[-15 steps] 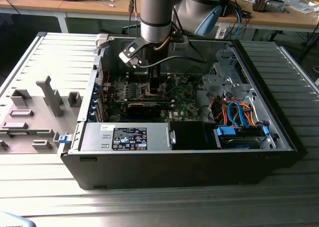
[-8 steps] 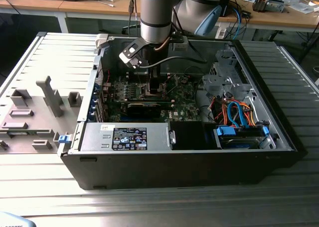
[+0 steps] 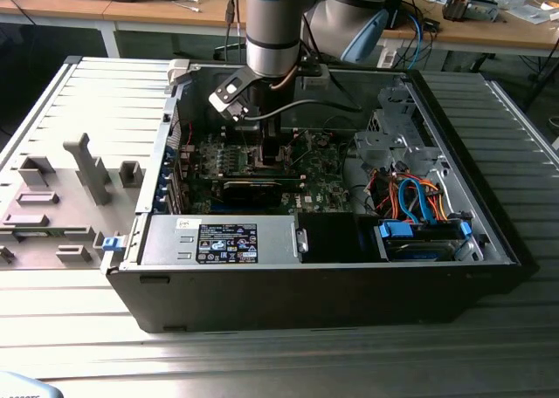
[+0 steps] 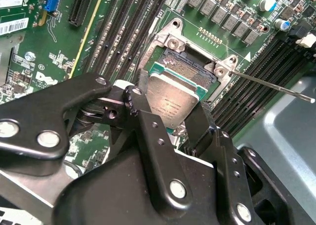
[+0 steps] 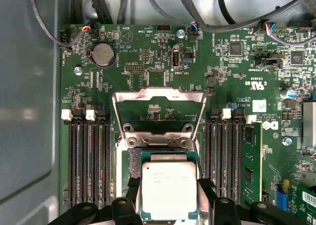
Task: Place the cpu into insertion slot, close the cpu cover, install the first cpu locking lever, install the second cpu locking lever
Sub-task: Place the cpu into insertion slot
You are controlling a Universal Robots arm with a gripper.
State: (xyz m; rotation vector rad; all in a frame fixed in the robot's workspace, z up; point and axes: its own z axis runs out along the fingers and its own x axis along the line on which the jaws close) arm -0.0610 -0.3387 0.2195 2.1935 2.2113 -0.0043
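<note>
A ribbed metal counter (image 3: 262, 363) carries the open computer case (image 3: 314, 298), with wooden desks (image 3: 131, 14) behind. We see the arm (image 3: 275, 23) hanging into the case, its pincer (image 3: 269, 149) low over the motherboard (image 5: 163, 62). In both wrist views the pincer's fingers (image 4: 148, 131) are closed onto two opposite edges of the cpu (image 5: 169, 190), holding it metal side up. We judge that the chip hangs just above the insertion slot (image 4: 191, 67), whose dark bed shows past the chip's far edge. That puts the slot below and slightly ahead of the pincer. The cpu cover (image 5: 158, 93) stands flipped open beyond the slot, clear of the chip's way down.
</note>
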